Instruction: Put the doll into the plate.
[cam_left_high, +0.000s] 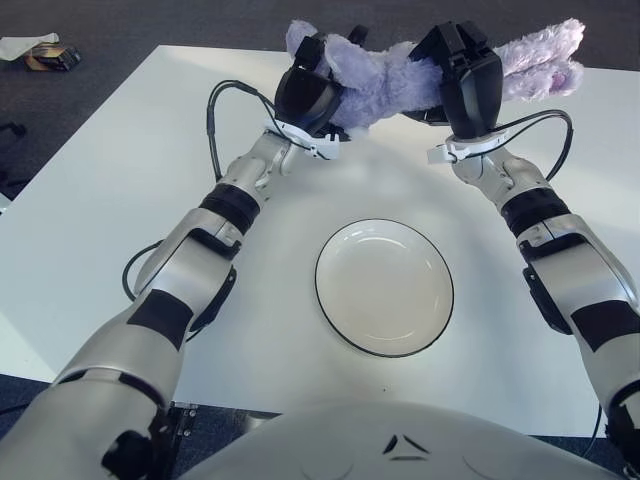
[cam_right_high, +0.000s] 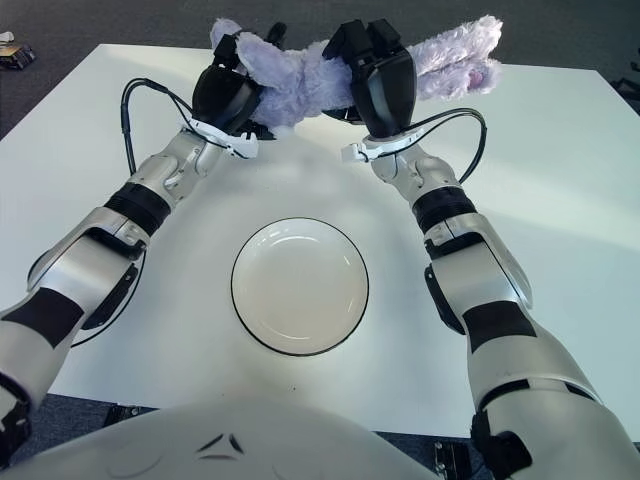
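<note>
A purple plush doll (cam_left_high: 385, 78) with long ears lies stretched sideways at the far side of the white table, held in my right hand; it also shows in the right eye view (cam_right_high: 300, 75). My left hand (cam_left_high: 310, 85) is closing on the doll's left end. My right hand (cam_left_high: 465, 75) is shut on its middle, and the legs (cam_left_high: 545, 58) stick out to the right. The doll looks lifted a little off the table. A white plate with a dark rim (cam_left_high: 384, 287) sits empty on the table nearer to me, below and between the hands.
The white table (cam_left_high: 120, 180) fills the view, its left edge near dark floor. Black cables (cam_left_high: 215, 110) loop off both wrists. A small packet (cam_left_high: 45, 55) lies on the floor at the far left.
</note>
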